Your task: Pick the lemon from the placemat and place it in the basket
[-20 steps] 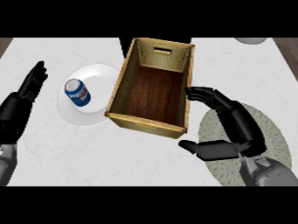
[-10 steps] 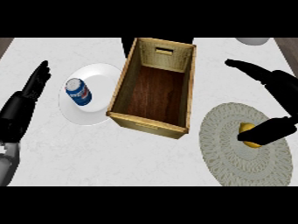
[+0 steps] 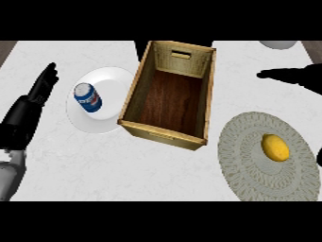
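Right hand [image 3: 309,78] has swung out to the frame's right edge since a second ago, fingers spread wide, holding nothing; lemon [image 3: 275,147] now uncovered, lying on the placemat [image 3: 243,165] at lower right; basket [image 3: 170,137] at centre holds nothing; grasp not yet begun; left hand [image 3: 27,111] rests open at left.

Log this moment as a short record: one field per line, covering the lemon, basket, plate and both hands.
lemon: lies on the round placemat, not held
basket: wooden, nothing inside, left of the placemat
plate: white, left of the basket, carries a blue can
right hand: open, at the right edge above the placemat
left hand: open, resting at the left edge
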Controlling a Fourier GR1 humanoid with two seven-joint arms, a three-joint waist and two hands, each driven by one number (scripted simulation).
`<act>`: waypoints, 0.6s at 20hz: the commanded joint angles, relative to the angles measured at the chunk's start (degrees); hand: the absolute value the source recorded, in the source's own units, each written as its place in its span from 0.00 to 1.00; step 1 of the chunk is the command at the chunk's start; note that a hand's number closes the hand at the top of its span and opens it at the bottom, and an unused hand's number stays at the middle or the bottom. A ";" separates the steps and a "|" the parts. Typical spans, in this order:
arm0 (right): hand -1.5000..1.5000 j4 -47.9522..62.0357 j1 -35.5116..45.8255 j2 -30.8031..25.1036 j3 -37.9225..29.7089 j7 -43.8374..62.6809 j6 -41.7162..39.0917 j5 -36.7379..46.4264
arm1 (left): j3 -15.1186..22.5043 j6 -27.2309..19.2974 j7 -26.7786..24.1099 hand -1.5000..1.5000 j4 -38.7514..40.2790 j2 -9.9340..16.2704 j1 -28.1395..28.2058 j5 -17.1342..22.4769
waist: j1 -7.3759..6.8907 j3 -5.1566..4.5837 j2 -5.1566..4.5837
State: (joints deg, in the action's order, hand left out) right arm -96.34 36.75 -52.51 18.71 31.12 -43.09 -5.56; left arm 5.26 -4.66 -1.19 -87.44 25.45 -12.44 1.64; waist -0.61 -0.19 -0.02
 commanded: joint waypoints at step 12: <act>0.00 5.24 -5.01 6.40 -1.24 -6.94 -9.72 14.50 | -4.98 4.78 -0.93 0.50 3.03 -1.51 -0.40 -0.61 | 0.63 0.18 0.00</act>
State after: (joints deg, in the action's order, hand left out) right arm -89.35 34.88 -47.59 17.92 25.93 -51.47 4.95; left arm 2.13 -1.61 -1.42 -86.73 24.13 -12.28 0.66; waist -0.34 0.00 -0.09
